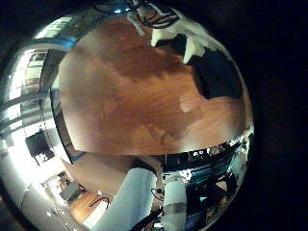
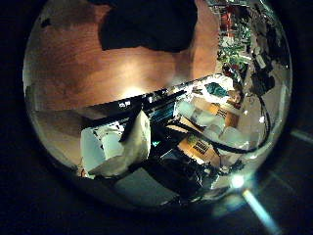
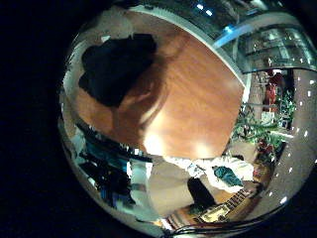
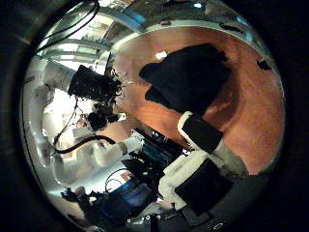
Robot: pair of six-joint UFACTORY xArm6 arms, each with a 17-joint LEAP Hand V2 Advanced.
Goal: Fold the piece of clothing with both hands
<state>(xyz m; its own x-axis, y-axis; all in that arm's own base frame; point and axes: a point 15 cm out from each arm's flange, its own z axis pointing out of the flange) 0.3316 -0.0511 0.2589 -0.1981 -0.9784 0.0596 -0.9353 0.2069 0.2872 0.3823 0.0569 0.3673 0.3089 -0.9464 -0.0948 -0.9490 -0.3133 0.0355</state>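
A dark piece of clothing (image 4: 188, 75) lies crumpled in a heap on the wooden table (image 4: 253, 111). It also shows in the right little finger side palm view (image 3: 114, 64), the left thumb side palm view (image 2: 147, 22) and the left little finger side palm view (image 1: 221, 72). Both hands hang above the table, the right one close to the clothing. My left hand's fingers (image 1: 183, 38) are relaxed and hold nothing. My right hand's finger (image 4: 203, 130) reaches out straight, with nothing in it. A hand on its arm (image 4: 92, 87) shows beyond the table's edge.
Bare table top (image 1: 135, 96) lies beside the clothing, also in the left thumb side palm view (image 2: 78, 59) and the right little finger side palm view (image 3: 188, 89). Beyond the table's edge (image 3: 149, 149) stand room furniture and equipment.
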